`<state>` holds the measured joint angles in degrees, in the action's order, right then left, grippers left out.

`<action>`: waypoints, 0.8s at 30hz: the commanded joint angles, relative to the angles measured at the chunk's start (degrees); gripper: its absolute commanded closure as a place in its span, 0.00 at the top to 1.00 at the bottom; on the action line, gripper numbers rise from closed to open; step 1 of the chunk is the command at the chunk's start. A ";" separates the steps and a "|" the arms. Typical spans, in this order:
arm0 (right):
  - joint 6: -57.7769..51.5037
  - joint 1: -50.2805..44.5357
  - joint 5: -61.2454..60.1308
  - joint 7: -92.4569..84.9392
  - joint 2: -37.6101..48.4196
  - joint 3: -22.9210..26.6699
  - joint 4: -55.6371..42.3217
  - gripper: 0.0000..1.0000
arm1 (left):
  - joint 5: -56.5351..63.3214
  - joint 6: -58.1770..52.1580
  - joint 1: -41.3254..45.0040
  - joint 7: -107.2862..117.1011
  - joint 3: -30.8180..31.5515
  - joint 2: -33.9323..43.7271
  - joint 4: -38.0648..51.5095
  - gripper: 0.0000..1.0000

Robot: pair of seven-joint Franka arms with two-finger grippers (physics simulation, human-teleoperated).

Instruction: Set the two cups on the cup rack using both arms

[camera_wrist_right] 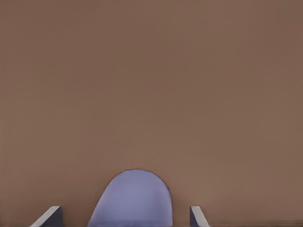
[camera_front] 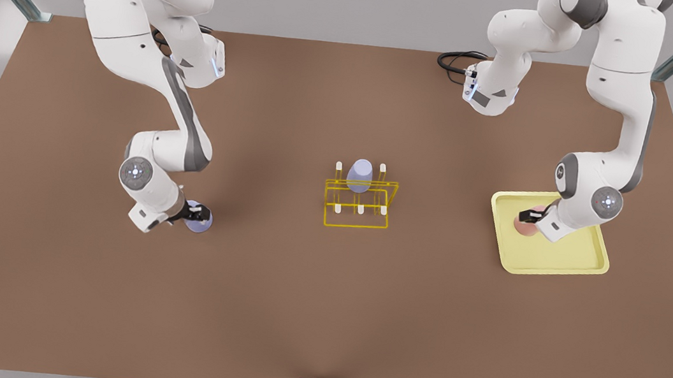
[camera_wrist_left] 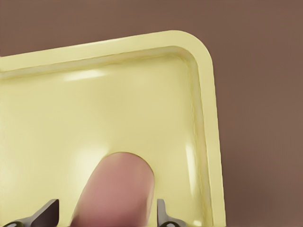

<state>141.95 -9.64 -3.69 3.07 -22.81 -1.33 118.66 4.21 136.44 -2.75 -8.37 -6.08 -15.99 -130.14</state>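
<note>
Left gripper [camera_front: 531, 217]: on the arm at the front view's right, low over the tray, straddling the pink cup. In the left wrist view its fingertips [camera_wrist_left: 163, 213] stand one on each side of the cup with a sliver of tray showing between each tip and the cup wall; spread, not pinching.

Right gripper [camera_front: 197, 213]: on the arm at the front view's left, down at the table [camera_front: 322, 303], around the lavender cup. Right wrist view shows both fingertips [camera_wrist_right: 198, 216] clear of the cup sides with brown table in the gaps; spread.

Pink cup [camera_front: 524, 225]: salmon pink, plain, tapered, no handle, matte. Stands on the tray floor near the tray's corner closest to the rack.

Lavender cup [camera_front: 200, 222]: pale lavender, same tapered handleless form; rests on bare table, well apart from the rack.

Third cup [camera_front: 360, 175]: lavender, matching; sits on the rack's back row between two pegs.

Cup rack [camera_front: 360, 201]: bright-yellow wire frame, short cream-white upright pegs; table centre, between the two arms.

Tray [camera_front: 559, 258]: flat, pale yellow, raised rounded rim; lies on the table at the front view's right.
</note>
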 commanded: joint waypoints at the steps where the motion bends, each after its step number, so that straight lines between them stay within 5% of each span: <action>1: 4.48 -0.03 -2.03 1.85 0.14 0.01 1.13 1.00 | 0.10 2.07 0.03 -2.53 -0.16 -0.18 -0.02 1.00; 6: 4.48 -0.56 -1.76 1.59 -0.04 0.01 2.63 1.00 | 0.10 2.69 0.29 -2.44 -0.16 -1.06 -0.02 1.00; 7: 4.48 -0.65 -1.41 1.59 -0.04 0.01 2.72 1.00 | 0.10 3.57 0.29 -2.44 -0.16 -1.50 -0.02 0.97; 8: 4.48 -0.82 -1.24 1.50 -0.04 0.01 2.98 1.00 | 0.10 3.66 0.20 -2.44 -0.16 -1.50 -0.02 0.83; 10: 4.48 -1.17 -1.15 1.24 -0.04 0.10 3.42 1.00 | 0.10 3.66 0.20 -2.44 -0.16 -1.50 -0.02 0.78; 16: 4.48 -1.35 0.61 0.97 -0.04 0.10 4.65 1.00 | 0.10 3.13 0.29 -2.53 -0.16 -1.68 -0.02 0.80; 17: 4.48 -1.35 1.22 0.88 -0.13 0.10 4.92 1.00 | 0.10 3.04 0.29 -2.53 -0.16 -1.68 -0.02 0.91; 24: 4.48 -1.35 1.40 0.88 -0.92 0.10 5.53 1.00 | 0.10 0.14 0.38 -2.09 -0.16 -1.77 -0.02 0.91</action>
<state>146.37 -10.99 -2.34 4.23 -23.63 -1.23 124.17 4.21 138.08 -2.37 -10.29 -6.24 -17.78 -130.20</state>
